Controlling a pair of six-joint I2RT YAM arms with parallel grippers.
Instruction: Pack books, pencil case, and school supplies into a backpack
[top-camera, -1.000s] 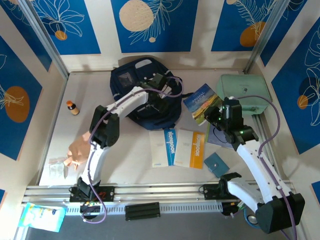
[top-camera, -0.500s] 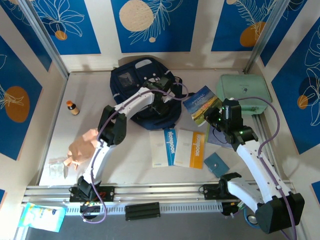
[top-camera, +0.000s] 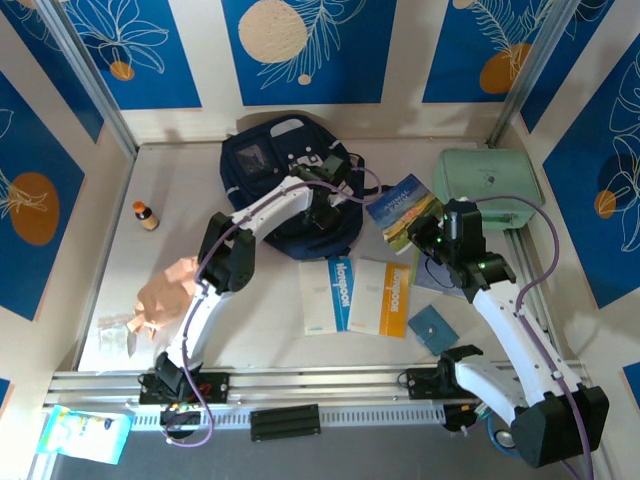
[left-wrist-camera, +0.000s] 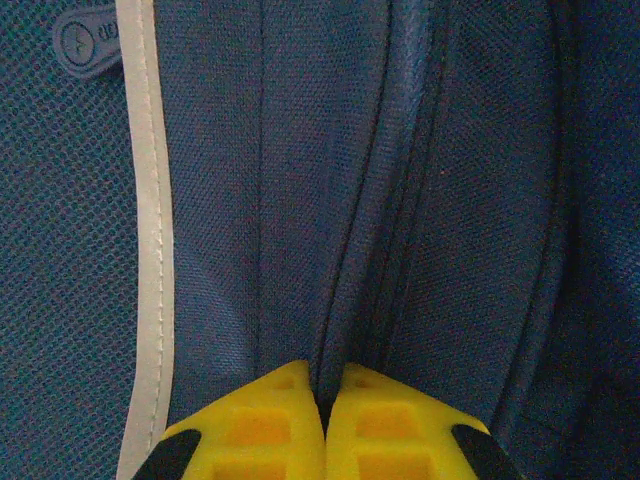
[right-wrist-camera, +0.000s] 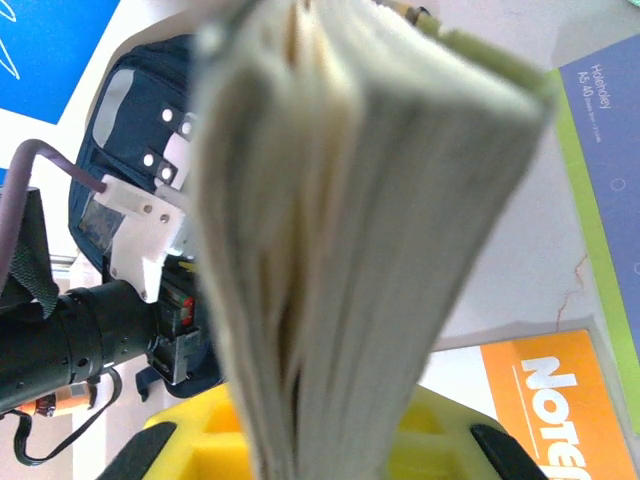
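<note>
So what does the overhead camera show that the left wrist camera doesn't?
Overhead adds the surroundings: the Animal Farm book, blue-banded book, orange-banded book, teal booklet, mint-green case and orange-capped bottle. The left wrist camera adds the grip up close: the left pincer shut on a fold of fabric, beside a pale stripe. Both share the navy backpack and that pincer.

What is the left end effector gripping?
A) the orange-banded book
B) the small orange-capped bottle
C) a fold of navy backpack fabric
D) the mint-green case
C: the left wrist view shows the left end effector with its jaws closed on a ridge of the backpack fabric.
</note>
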